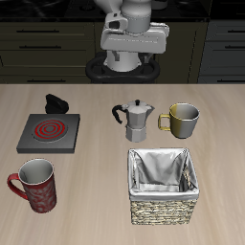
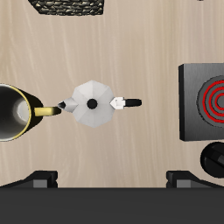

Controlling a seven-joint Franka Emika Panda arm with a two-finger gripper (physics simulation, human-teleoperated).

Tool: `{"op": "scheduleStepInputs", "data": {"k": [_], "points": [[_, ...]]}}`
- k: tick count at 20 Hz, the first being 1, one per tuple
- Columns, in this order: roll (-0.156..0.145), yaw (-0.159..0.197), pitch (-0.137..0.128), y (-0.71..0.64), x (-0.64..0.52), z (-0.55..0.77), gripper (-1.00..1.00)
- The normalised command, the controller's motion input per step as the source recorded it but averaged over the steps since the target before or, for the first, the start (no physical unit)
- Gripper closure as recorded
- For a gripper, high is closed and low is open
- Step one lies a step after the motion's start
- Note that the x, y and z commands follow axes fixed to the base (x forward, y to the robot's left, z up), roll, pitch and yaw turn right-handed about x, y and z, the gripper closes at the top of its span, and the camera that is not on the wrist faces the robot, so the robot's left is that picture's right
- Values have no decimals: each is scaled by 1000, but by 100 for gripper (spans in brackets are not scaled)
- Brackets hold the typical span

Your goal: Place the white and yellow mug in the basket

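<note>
The white and yellow mug [image 1: 182, 119] stands upright on the table beside the moka pot, its handle towards the pot. It also shows in the wrist view [image 2: 12, 112], seen from above with its yellow handle. The basket [image 1: 165, 209] stands nearer the table's front edge, in front of the mug, with its cloth lining and nothing in it; its woven side shows in the wrist view [image 2: 70, 5]. My gripper [image 1: 131, 59] hangs high over the table's back edge, well above and behind the moka pot. It is open and empty; the fingertips [image 2: 39, 179] stand wide apart.
A silver moka pot [image 1: 137, 120] stands below and in front of the gripper [image 2: 92, 103]. A flat stove plate with a red coil [image 1: 48, 132] and a black object [image 1: 55, 102] lie beside it. A red patterned mug [image 1: 36, 184] stands near the front edge.
</note>
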Motion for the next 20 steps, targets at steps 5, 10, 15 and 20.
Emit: {"op": "scheduleStepInputs", "data": {"k": [5, 10, 15, 20], "points": [[-35, 22, 6, 380, 55, -70, -100], [-11, 12, -18, 288, 67, -40, -100], [-48, 3, -13, 371, 115, -62, -100], [-53, 31, -4, 363, 89, -79, -100]]}}
